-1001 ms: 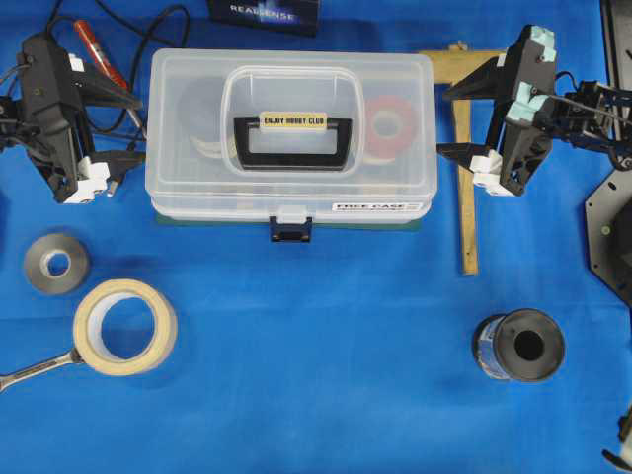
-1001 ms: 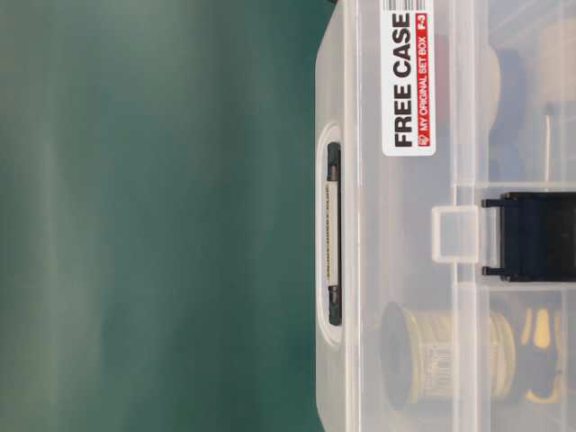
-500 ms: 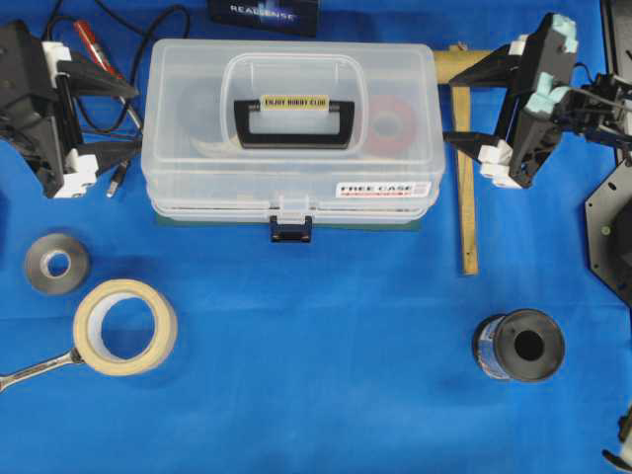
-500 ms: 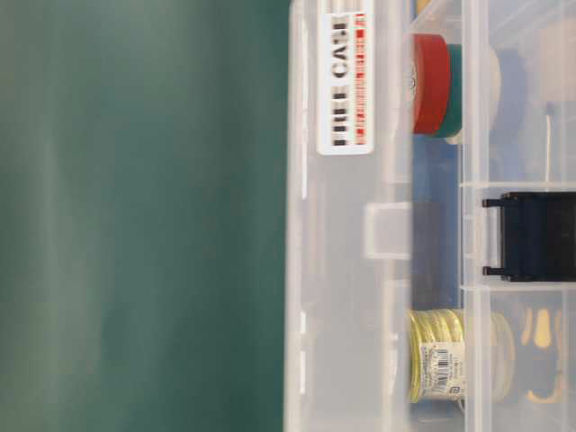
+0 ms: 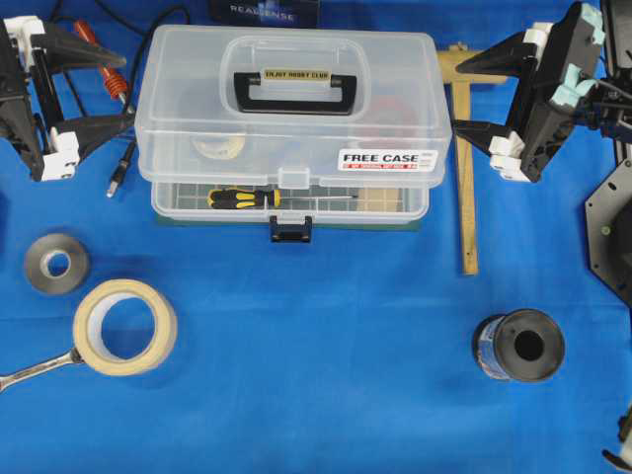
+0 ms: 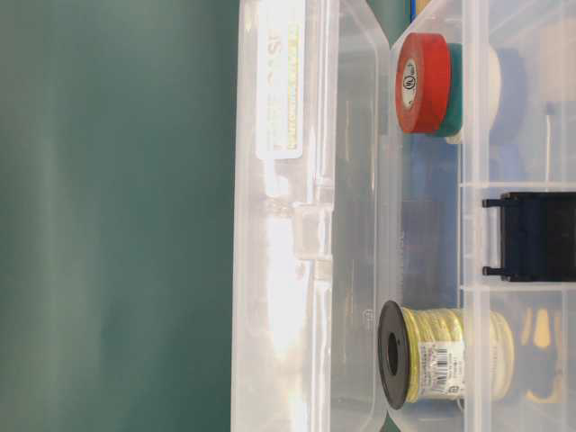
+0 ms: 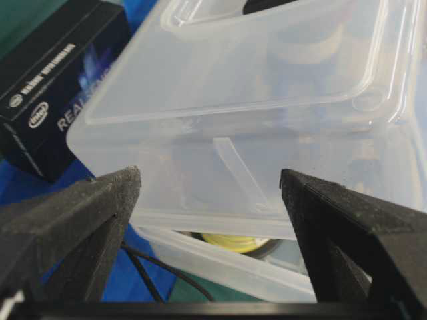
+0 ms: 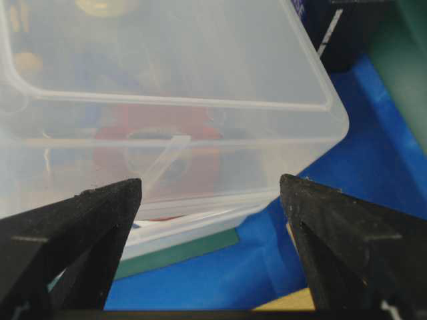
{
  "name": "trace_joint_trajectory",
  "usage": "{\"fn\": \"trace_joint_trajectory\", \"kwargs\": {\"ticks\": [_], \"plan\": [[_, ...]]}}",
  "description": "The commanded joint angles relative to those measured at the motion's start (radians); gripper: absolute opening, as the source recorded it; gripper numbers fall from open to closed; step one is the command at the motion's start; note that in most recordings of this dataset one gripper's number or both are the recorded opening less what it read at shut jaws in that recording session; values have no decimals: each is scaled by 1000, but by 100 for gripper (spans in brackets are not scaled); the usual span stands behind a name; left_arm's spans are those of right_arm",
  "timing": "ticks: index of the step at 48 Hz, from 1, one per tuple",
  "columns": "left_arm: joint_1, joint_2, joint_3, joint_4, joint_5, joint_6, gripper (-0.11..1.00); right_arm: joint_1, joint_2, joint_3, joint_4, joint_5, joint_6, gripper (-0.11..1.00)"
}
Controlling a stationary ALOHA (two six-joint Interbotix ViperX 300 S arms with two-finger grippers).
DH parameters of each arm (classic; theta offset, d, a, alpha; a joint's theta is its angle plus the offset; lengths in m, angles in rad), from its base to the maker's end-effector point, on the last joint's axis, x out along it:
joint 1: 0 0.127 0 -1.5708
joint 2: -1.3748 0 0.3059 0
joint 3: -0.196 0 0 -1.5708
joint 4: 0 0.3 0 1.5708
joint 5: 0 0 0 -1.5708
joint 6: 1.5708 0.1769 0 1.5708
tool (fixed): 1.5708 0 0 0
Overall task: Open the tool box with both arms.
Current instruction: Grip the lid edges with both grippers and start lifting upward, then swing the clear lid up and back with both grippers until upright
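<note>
Tool box (image 5: 292,109) lies lengthwise left–right — latch (image 5: 291,229) facing the near edge.

black arms, pointed triangular gripper (image 5: 472,97) fingers, white and teal fittings.

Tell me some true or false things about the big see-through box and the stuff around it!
1. The tool box lid is lifted up from its bottom part. True.
2. The left gripper is squeezed shut. False: its jaws stand wide open, and so do the right gripper's.
3. A screwdriver with a yellow and black handle lies in the bottom part. True.
4. The masking tape roll sits on top of the lid. False: it lies on the blue cloth, in front of the box.
5. The handle is red. False: it is black.
</note>
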Motion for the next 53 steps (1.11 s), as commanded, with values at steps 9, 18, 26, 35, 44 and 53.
{"fn": "trace_joint_trajectory", "kwargs": {"ticks": [9, 18, 26, 35, 44, 53], "plan": [[11, 3, -29, -3, -60, -3, 91, 3, -3, -69, -11, -67, 3, 86], [43, 11, -32, -3, -92, -2, 91, -26, -3, -74, -12, -78, 2, 86], [75, 31, -35, -3, -109, 9, 91, -54, -2, -75, -15, -95, 2, 86], [97, 72, -52, -3, -141, 43, 91, -92, 8, -78, -17, -98, 2, 86], [117, 115, -71, -3, -153, 48, 91, -126, 23, -86, -18, -100, -2, 86], [146, 130, -80, -3, -155, 49, 91, -144, 38, -92, -18, -110, -9, 86]]}}
